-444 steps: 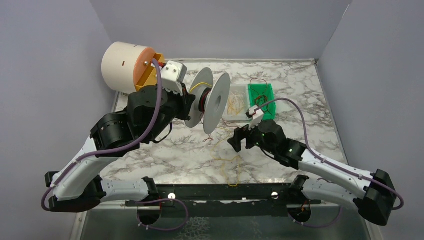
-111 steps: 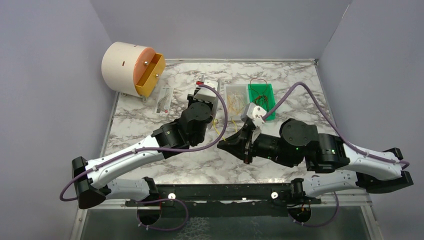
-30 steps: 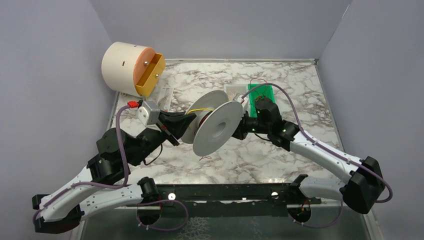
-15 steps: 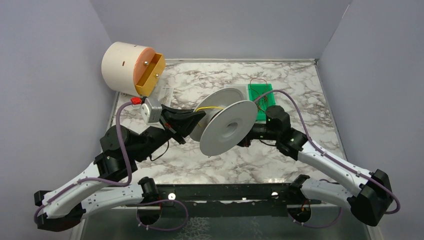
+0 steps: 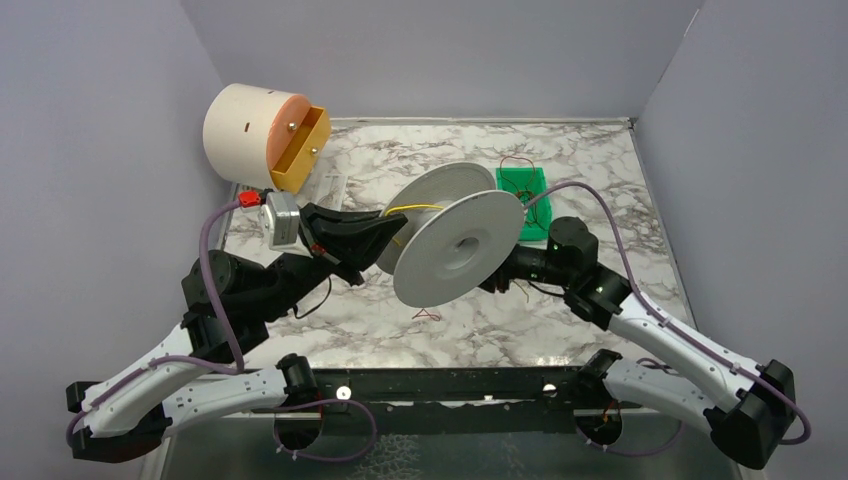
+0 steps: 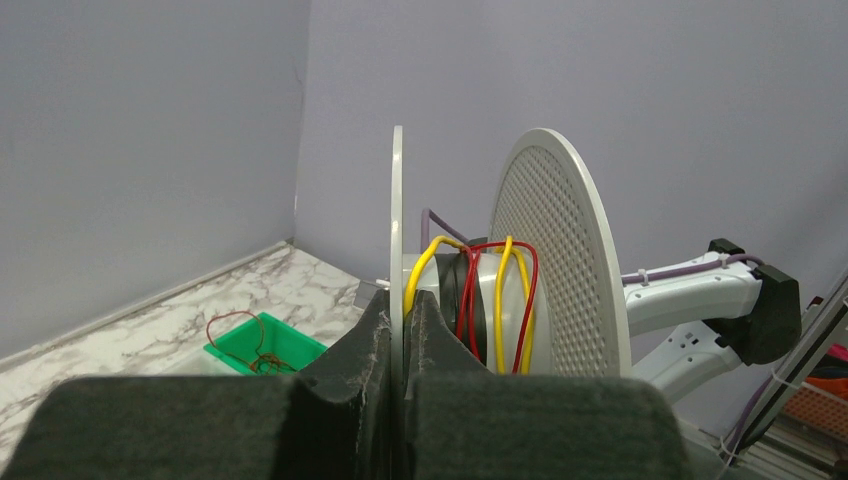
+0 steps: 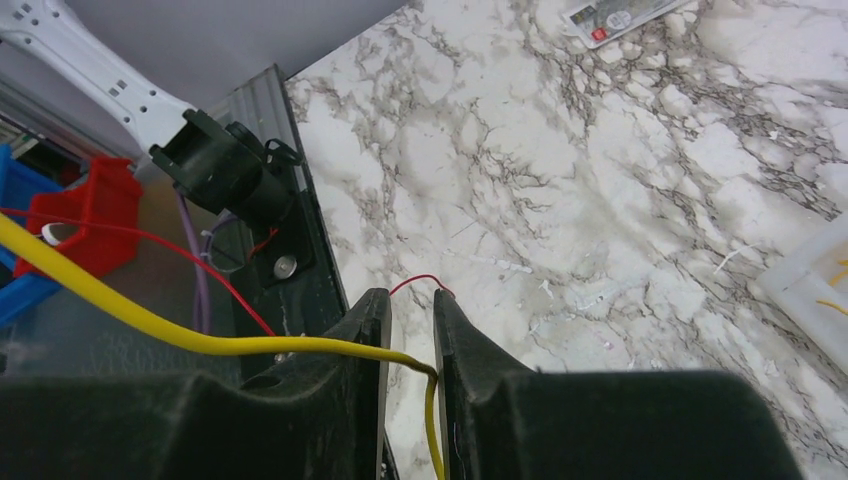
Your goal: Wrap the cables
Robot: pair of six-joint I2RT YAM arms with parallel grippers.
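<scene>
A white spool (image 5: 460,240) hangs tilted above the table's middle, and my left gripper (image 5: 385,232) is shut on its near flange (image 6: 397,200). Yellow and red cables (image 6: 505,300) lie in loose turns round the hub. My right gripper (image 5: 497,280) sits low behind the spool's right rim. Its jaws stand apart in the right wrist view (image 7: 410,297). A yellow cable (image 7: 200,342) runs through that gap, bent against one finger and not clamped. One thin red cable (image 7: 420,279) hangs in the air just past the fingertips, also visible under the spool (image 5: 428,315).
A green bin (image 5: 523,188) holding red-brown wires stands at the back right. At the back left is a cream drum with an orange face and a yellow drawer (image 5: 262,135); a small card (image 5: 330,190) lies beside it. A black rail (image 5: 440,382) runs along the near edge.
The left arm has swung the spool up and to the right. The right gripper has drawn back to the right under the spool, and its jaws have parted around the yellow cable.
</scene>
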